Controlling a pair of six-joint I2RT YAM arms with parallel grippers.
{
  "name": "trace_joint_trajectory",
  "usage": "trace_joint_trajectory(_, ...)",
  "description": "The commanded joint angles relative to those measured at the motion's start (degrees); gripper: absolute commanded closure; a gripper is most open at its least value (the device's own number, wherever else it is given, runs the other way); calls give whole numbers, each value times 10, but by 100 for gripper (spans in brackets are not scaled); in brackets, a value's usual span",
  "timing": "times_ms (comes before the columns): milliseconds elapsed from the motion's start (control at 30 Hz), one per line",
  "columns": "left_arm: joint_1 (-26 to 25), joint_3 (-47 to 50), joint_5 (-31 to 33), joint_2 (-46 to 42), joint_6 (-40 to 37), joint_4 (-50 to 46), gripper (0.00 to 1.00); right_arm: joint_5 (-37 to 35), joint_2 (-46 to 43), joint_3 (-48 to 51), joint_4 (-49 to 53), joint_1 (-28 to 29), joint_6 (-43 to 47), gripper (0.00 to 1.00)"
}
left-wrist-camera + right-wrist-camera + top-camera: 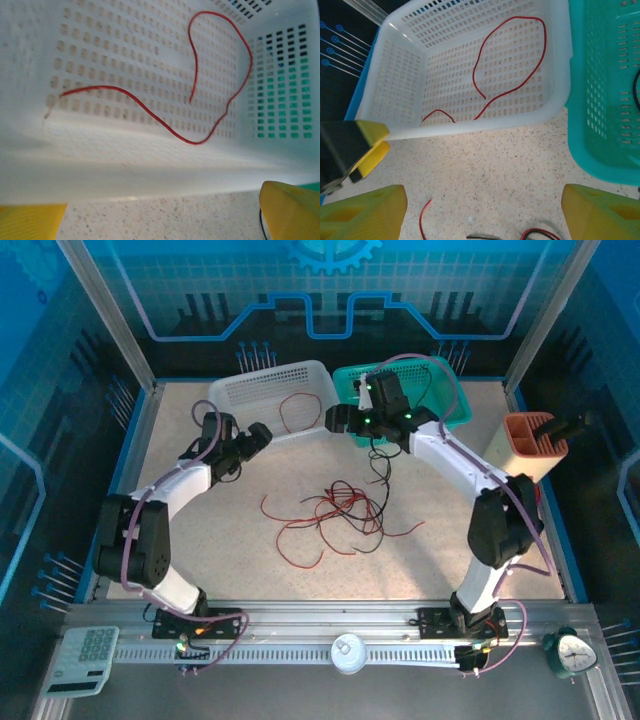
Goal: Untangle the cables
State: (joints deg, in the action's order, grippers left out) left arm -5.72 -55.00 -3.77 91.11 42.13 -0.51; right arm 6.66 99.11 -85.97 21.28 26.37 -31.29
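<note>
No text or label is legible anywhere.

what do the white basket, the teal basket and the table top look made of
White basket: moulded plastic, smooth and faintly glossy, judging by its regular slotted grid. Teal basket: likely the same plastic, with matching perforations. Table: matte, speckled surface, stone-like; possibly laminate or composite.
</note>
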Motion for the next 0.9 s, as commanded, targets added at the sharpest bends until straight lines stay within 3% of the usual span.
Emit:
trace_joint_trajectory(0,29,-32,16,17,8,27,1,-12,-42,26,-16,10,2,18)
trace_joint_trajectory(400,111,-126,-33,66,0,20,1,-83,-129,93,29,27,41,19)
trace_joint_trajectory(667,116,-63,-68,-29,23,-3,1,-95,-154,142,47,25,27,20)
trace_joint_trajectory(867,101,-3,-121,-160,44,-39,1,-104,-183,190,41,10,11,25)
